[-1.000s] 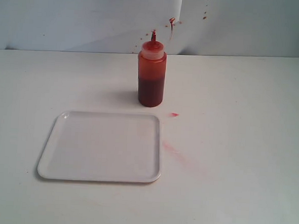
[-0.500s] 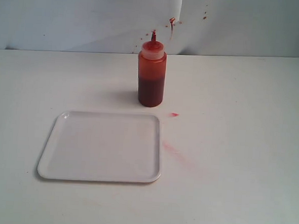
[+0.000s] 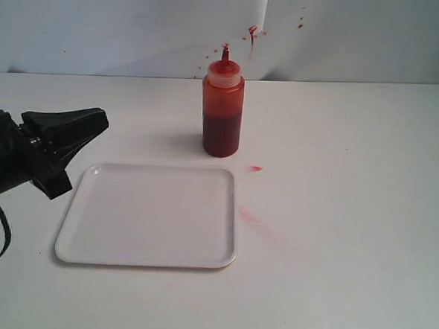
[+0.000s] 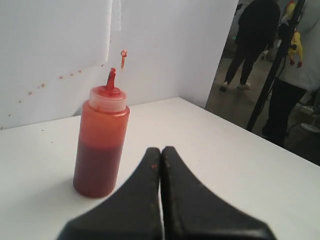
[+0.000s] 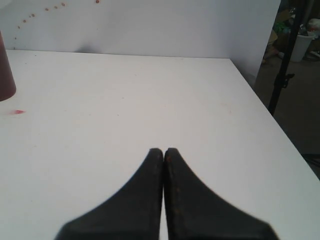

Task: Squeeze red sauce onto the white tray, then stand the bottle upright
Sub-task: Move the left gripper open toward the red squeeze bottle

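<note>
Left gripper point(image 3: 101, 120): fingers pressed together, holding nothing, at the white tray's point(image 3: 146, 260) 10 o'clock and pointing toward the bottle point(image 3: 222, 116). Right gripper point(image 5: 163, 151): likewise closed and empty over the white table point(image 5: 150, 90). The bottle stands upright just beyond the tray's 1 o'clock corner, with a drop of red sauce point(image 3: 256, 168) on the table at the bottle's 5 o'clock

Red-tinted squeeze bottle point(image 3: 223, 112) standing upright behind the white tray point(image 3: 87, 250), tray lying flat, bare
</note>
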{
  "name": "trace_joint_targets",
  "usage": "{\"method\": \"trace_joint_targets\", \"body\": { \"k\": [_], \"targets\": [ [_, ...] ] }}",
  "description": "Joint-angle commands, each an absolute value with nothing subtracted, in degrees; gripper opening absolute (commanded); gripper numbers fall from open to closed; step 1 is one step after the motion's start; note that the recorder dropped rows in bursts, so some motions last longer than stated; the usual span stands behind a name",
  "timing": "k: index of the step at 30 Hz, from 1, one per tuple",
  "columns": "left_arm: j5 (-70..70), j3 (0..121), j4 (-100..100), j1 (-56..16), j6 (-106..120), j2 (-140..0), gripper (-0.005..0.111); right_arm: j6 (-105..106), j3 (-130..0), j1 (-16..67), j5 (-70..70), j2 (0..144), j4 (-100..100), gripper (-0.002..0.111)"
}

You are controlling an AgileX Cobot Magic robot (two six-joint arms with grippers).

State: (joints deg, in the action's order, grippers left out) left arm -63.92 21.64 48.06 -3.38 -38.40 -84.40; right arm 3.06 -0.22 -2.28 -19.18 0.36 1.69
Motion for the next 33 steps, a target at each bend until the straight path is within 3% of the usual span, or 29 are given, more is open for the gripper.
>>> {"method": "trace_joint_targets", "body": {
  "k": [1, 17, 20, 21, 23, 26, 33],
  "targets": [
    [-64.2, 24.1, 48.6, -3.2, -38.1, -87.8, 0.0, 3.0, 0.0, -2.8, -19.2, 0.0, 1.5, 0.0],
    [-64.1, 38.7, 47.5, -3.3, -24.8, -106.1, 0.003, 3.0, 0.0, -2.8, -19.2, 0.0, 1.5, 0.0],
    [-64.0, 42.1, 44.4, -3.3, -23.5, -111.0, 0.018, 3.0, 0.0, -2.8, -19.2, 0.0, 1.5, 0.0],
    [-64.0, 43.0, 43.5, -3.3, -23.5, -112.8, 0.028, 3.0, 0.0, -2.8, -19.2, 0.0, 1.5, 0.0],
    [-64.0, 44.7, 43.4, -3.3, -23.4, -116.0, 0.054, 3.0, 0.0, -2.8, -19.2, 0.0, 1.5, 0.0],
    [-65.0, 47.4, 43.2, -3.3, -23.4, -121.2, 0.105, 3.0, 0.0, -2.8, -19.2, 0.0, 1.5, 0.0],
    [-67.7, 51.6, 42.6, -3.3, -23.7, -127.0, 0.104, 3.0, 0.0, -2.8, -19.2, 0.0, 1.5, 0.0]
  ]
}}
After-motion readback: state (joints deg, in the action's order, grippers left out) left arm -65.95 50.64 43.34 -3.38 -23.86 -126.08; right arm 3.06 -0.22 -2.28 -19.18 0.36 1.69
